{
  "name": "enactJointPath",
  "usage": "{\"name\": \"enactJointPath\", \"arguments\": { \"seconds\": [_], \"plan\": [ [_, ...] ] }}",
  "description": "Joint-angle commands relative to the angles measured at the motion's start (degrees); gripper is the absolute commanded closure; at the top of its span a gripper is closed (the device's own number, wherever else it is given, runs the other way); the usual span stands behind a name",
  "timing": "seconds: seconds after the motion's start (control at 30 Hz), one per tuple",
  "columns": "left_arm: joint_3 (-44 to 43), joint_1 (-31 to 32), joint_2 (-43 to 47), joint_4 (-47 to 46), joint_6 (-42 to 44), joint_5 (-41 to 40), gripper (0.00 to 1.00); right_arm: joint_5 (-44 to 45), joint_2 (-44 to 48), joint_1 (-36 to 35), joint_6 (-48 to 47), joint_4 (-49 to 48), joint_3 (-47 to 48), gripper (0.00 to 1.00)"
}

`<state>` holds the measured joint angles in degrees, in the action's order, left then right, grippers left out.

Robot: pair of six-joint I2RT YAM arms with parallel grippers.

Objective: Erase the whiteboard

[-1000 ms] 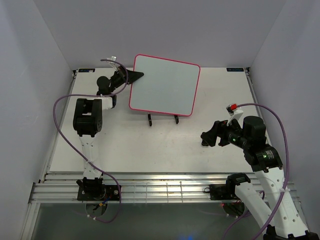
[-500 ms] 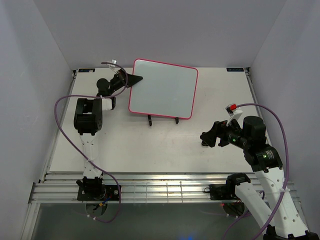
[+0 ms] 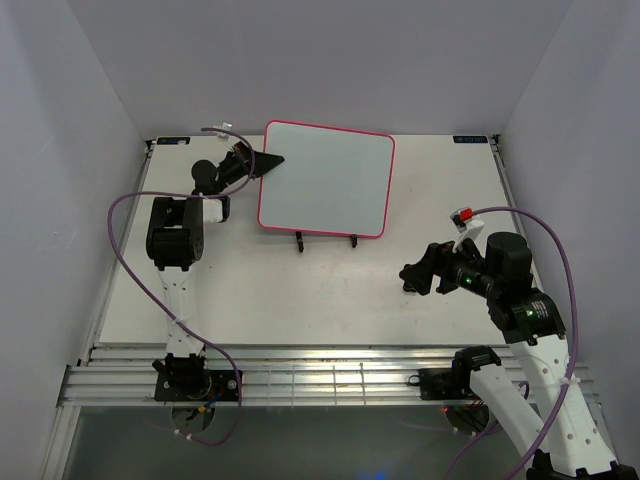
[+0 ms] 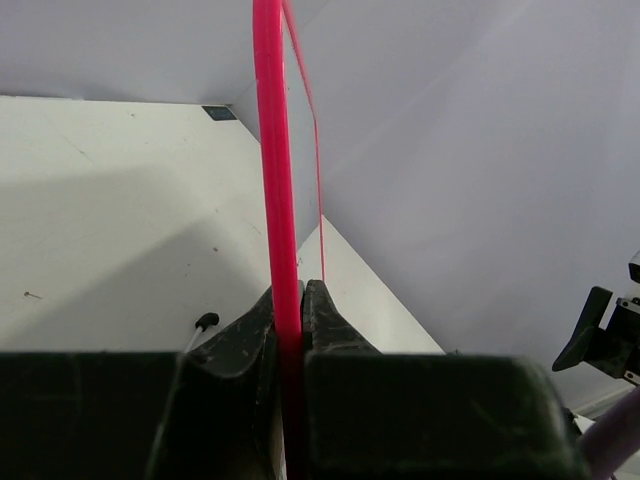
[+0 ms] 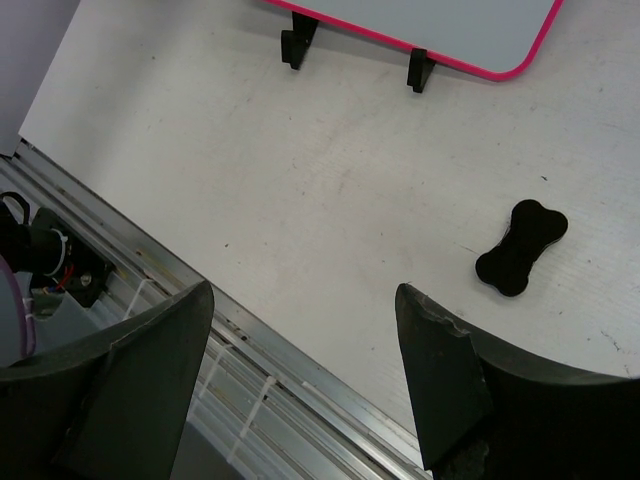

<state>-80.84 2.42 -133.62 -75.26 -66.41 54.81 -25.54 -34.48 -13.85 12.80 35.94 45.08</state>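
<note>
The whiteboard [image 3: 325,180] has a pink-red frame and a blank white face, and it leans on a black wire stand [image 3: 299,240] at the back middle of the table. My left gripper [image 3: 272,160] is shut on its upper left edge. In the left wrist view the pink frame [image 4: 275,150] runs edge-on between the closed fingertips [image 4: 322,305]. My right gripper [image 3: 412,275] hangs open over the table's right half, away from the board. Its wrist view shows the board's lower edge [image 5: 450,30] and a black bone-shaped eraser [image 5: 521,247] lying beside the right finger [image 5: 440,370].
An aluminium rail [image 3: 300,360] runs along the near table edge, and shows below the right gripper [image 5: 250,370]. Grey walls close in the left, back and right sides. The stand's two black feet [image 5: 297,45] rest on the table in front of the board.
The left gripper has lowered slightly, and the whiteboard's top edge has shifted a little left and down with it. The right arm has stayed put.
</note>
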Motion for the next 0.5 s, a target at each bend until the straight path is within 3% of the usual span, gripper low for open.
{"name": "enactJointPath", "arguments": {
  "seconds": [0.0,0.47],
  "plan": [
    [-1.8,-1.6,0.8,-21.1,8.3,5.0,1.00,-1.3,0.5,0.2,-1.3,-1.8,-0.2,0.21],
    [7.3,-1.9,5.7,-21.2,30.3,8.9,1.00,-2.1,0.4,0.1,-1.3,-1.8,1.2,0.21]
  ]
}}
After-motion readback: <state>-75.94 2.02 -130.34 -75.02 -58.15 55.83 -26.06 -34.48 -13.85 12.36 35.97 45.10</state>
